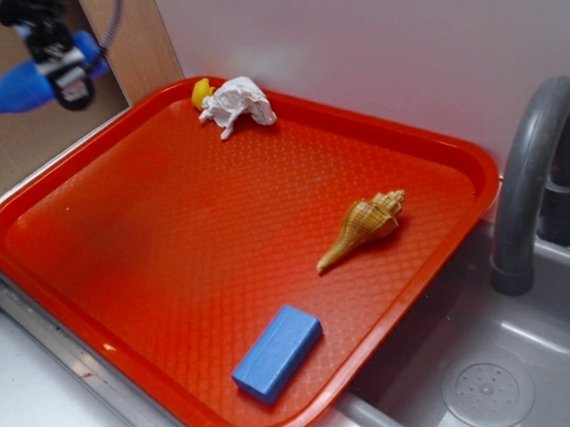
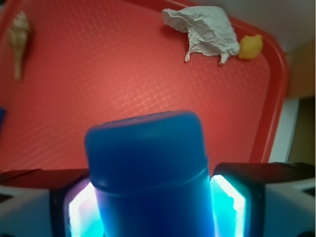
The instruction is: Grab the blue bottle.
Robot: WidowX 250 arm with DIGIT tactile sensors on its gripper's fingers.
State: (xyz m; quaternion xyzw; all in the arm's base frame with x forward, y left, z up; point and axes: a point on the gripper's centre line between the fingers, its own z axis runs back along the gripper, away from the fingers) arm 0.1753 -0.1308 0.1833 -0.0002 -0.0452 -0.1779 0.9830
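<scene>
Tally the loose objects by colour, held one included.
Blue: 2, the blue bottle clamped in the end effector, and the blue block
White: 1, crumpled paper
Yellow: 1, small yellow item
Tan: 1, seashell
Total: 5

White wall (image 1: 372, 49) behind; grey sink (image 1: 481, 375) and faucet (image 1: 529, 165).
</scene>
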